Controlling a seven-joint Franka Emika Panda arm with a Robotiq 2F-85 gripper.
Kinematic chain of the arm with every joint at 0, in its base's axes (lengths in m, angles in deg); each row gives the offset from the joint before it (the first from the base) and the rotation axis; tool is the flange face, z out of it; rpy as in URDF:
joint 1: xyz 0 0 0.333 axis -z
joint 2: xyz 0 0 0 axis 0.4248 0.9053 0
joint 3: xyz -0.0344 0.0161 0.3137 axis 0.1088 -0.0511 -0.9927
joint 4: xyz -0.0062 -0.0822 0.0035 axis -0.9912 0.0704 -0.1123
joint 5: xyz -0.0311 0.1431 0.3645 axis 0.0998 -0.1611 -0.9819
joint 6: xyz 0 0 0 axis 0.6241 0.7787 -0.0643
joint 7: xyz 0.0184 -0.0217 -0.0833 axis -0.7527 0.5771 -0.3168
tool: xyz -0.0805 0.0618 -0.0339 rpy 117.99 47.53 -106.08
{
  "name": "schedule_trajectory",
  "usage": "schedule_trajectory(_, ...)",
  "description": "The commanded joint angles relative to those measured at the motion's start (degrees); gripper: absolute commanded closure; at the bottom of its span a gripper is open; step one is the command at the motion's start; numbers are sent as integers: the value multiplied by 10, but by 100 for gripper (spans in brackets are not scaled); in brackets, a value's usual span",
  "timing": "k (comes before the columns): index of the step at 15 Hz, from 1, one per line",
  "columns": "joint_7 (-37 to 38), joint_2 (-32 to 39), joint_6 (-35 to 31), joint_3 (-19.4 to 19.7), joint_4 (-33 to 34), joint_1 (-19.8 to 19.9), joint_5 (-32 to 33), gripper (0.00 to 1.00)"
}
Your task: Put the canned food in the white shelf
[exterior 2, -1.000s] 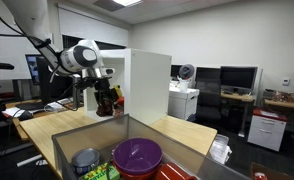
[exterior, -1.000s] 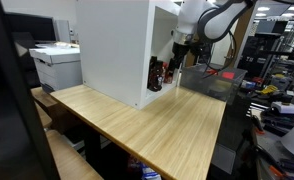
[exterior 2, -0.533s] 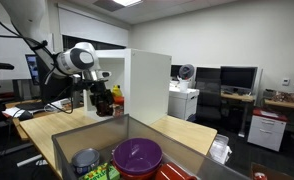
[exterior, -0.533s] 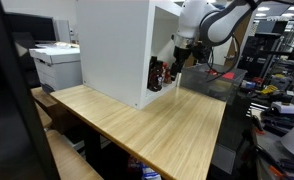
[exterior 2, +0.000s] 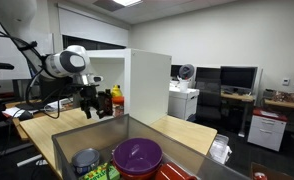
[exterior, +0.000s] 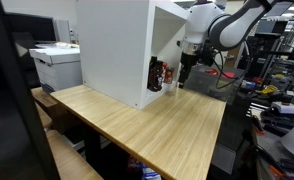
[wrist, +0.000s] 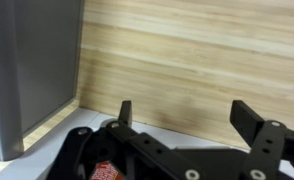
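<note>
Going left to right in an exterior view: one white box (exterior: pixel 55 62) is sitting out beyond the table's (exterior: pixel 137 125) left edge. Then one shelf (exterior: pixel 112 45) is standing along the table's far edge, with its open face turned toward me. On the shelf's floor, right at its front edge, I'm counting a few things. There's one dark bottle (exterior: pixel 154 73), and just beside it one red bottle with a yellow cap and one small red can. Then there's me, one gripper (exterior: pixel 184 78), hanging just outside the open face near the table's far right corner.

My jaws are standing wide with nothing in them. The wrist view is showing only bare wood between my fingers (wrist: pixel 124 112), with a grey bin's wall off to the left.

So I'm reckoning the placing step is basically done, since the can is sitting inside the shelf and I'm holding nothing. What's left is getting clear. The next move is calling for a straight pull away from the open face, keeping my fingers off those things. They're sitting so close to the front edge that a nudge could be tipping one out onto the table.

Also showing up close to the camera in an exterior view: one bin (exterior 2: pixel 65 150) with one purple bowl (exterior 2: pixel 137 157) in it.
</note>
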Motion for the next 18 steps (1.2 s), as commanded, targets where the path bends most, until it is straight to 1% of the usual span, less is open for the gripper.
schedule_trajectory(1,1,-62,11,-15,-52,4,6,0)
schedule_trajectory(3,-1,-81,19,-23,-66,5,4,0)
schedule_trajectory(4,-3,-102,26,-32,-79,8,0,0)
schedule_trajectory(8,2,-140,39,-46,-96,16,-1,0)
schedule_trajectory(10,7,-155,51,-51,-100,24,-4,0)
schedule_trajectory(11,20,-160,55,-55,-101,30,5,0)
schedule_trajectory(13,18,-176,61,-59,-106,39,-1,0)
schedule_trajectory(18,14,-208,70,-71,-121,46,-7,0)
